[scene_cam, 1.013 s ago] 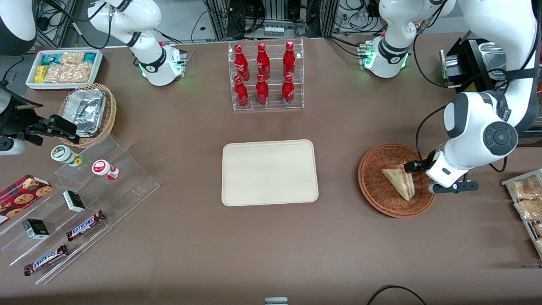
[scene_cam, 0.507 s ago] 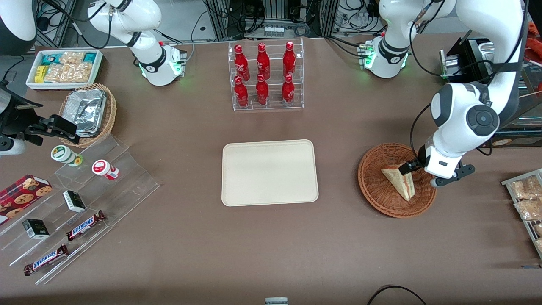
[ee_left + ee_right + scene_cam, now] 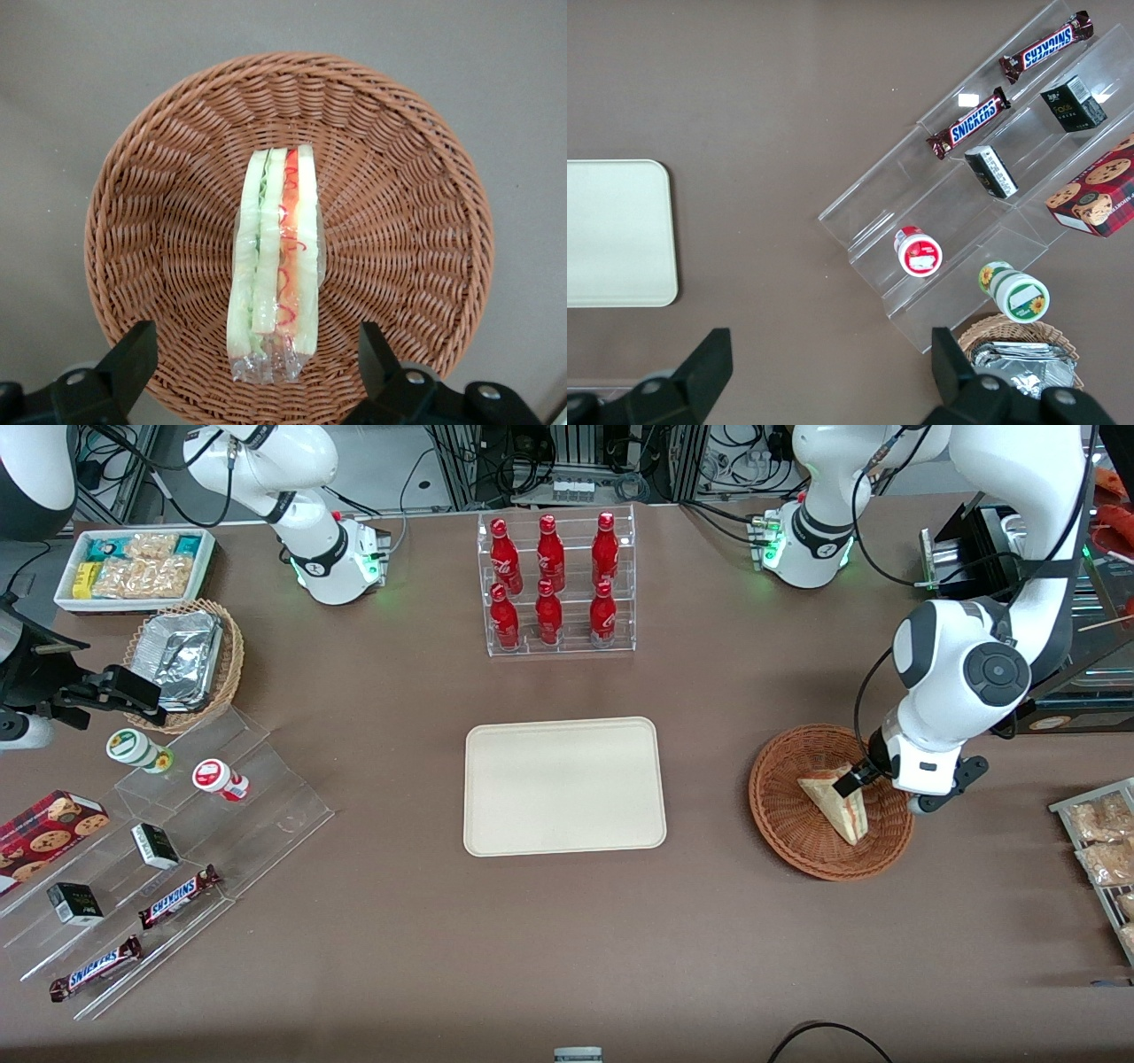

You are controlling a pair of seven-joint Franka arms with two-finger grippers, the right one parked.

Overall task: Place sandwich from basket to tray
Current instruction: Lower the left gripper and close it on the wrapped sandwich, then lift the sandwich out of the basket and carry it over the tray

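A: One big brown table (image 3: 372,921) is seen under everything. What is the next biggest thing on it?

B: A clear stepped rack is. The tray (image 3: 564,786) comes after it. It is flat and cream-colored, and it is laid in the middle of the table. Nothing is seen on it. A corner of it is also caught by the parked arm's camera (image 3: 616,232).

A: And after the tray?

B: The basket (image 3: 793,824) comes next. It is round, brown and woven. It is set beside the tray, toward the working arm's end of the table, with a strip of table between them. From the wrist camera most of the ring of the basket (image 3: 159,230) can be seen.

A: Where is the sandwich kept?

B: The sandwich (image 3: 837,804) is laid in the basket, near its middle. White bread is seen, with green and red layers in between, and clear wrap around it (image 3: 275,266).

A: Where is the gripper held?

B: The gripper (image 3: 852,778) is held just above the basket, over the end of the sandwich that is farther from the front camera. Its two black fingers (image 3: 128,359) are spread wide, one on each side of the sandwich. The sandwich is not touched by them, and nothing is pinched.

A: Is something smaller seen too?

B: Six red bottles (image 3: 549,580) are stood in a clear rack, farther from the front camera than the tray.
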